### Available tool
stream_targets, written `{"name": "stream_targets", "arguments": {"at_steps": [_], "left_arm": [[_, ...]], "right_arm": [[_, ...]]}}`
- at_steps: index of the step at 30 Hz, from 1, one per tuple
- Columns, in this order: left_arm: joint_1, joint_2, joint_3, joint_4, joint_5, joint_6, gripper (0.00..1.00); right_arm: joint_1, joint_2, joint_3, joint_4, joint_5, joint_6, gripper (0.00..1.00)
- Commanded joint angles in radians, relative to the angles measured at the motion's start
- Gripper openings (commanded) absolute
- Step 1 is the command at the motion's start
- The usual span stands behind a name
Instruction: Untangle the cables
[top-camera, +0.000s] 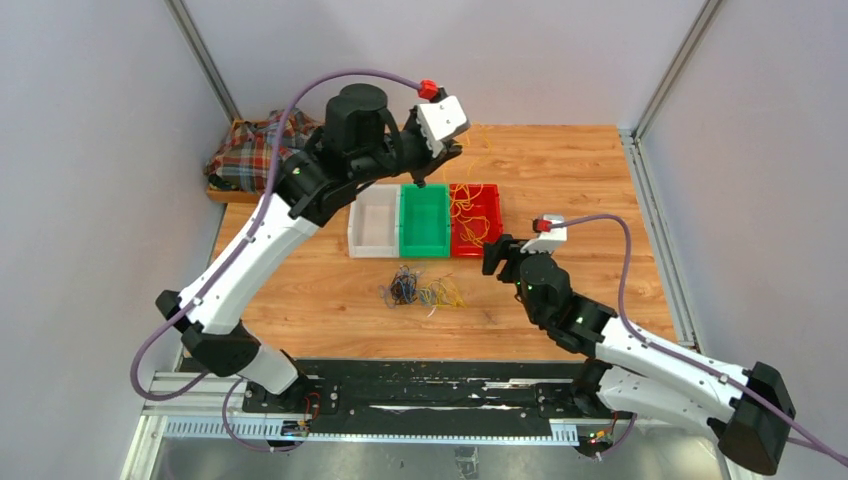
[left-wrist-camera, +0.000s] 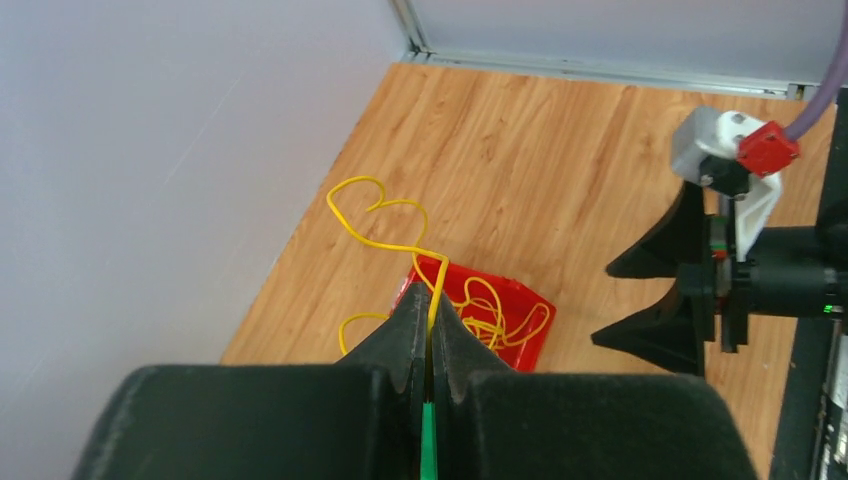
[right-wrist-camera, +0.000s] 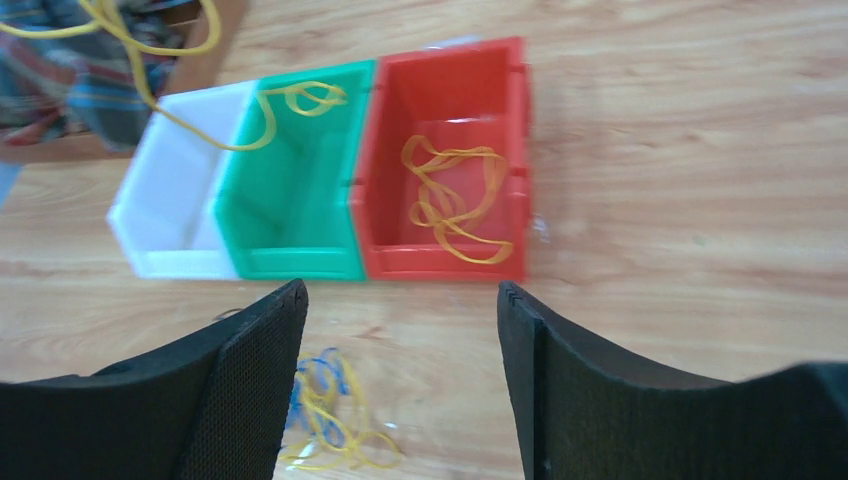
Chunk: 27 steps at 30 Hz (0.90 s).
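Left gripper (left-wrist-camera: 430, 322) was clamped on a yellow cable (left-wrist-camera: 385, 243) that looped out above the red bin (left-wrist-camera: 515, 293). Right gripper (right-wrist-camera: 402, 300) hung with jaws apart near the blue, yellow and black tangle of cables (top-camera: 420, 290), which lay on the wooden table (top-camera: 580, 170).

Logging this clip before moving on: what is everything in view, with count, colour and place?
table: 1, wooden, under all
white bin: 1, white, left end of row mid-table
green bin: 1, green, middle of row
red bin: 1, red, right end
loose cables: several, yellow, in the red bin
tangled cables: one heap, blue, black, yellow, on table before bins
held cable: 1, yellow, hanging over the bins
plaid cloth: 1, reddish, far left corner
left fingers: 2, black, shut on the held cable
right fingers: 2, black, open, near the red bin
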Motion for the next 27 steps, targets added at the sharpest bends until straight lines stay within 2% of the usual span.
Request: {"name": "stream_targets", "arguments": {"at_steps": [1, 8, 16, 27], "left_arm": [[-0.01, 0.064, -0.039, 0.155, -0.002, -0.007, 0.0], [-0.01, 0.161, -0.116, 0.296, -0.099, 0.014, 0.0], [-0.009, 0.278, -0.105, 0.375, -0.118, -0.066, 0.0], [-0.009, 0.355, -0.2, 0.321, -0.235, -0.052, 0.0]], "right_arm": [[-0.059, -0.095, -0.029, -0.236, 0.155, 0.111, 0.69], [-0.095, -0.256, -0.086, -0.362, 0.225, 0.206, 0.67], [-0.108, -0.249, -0.093, -0.388, 0.218, 0.227, 0.63], [-0.146, -0.255, -0.094, -0.403, 0.191, 0.253, 0.61]]}}
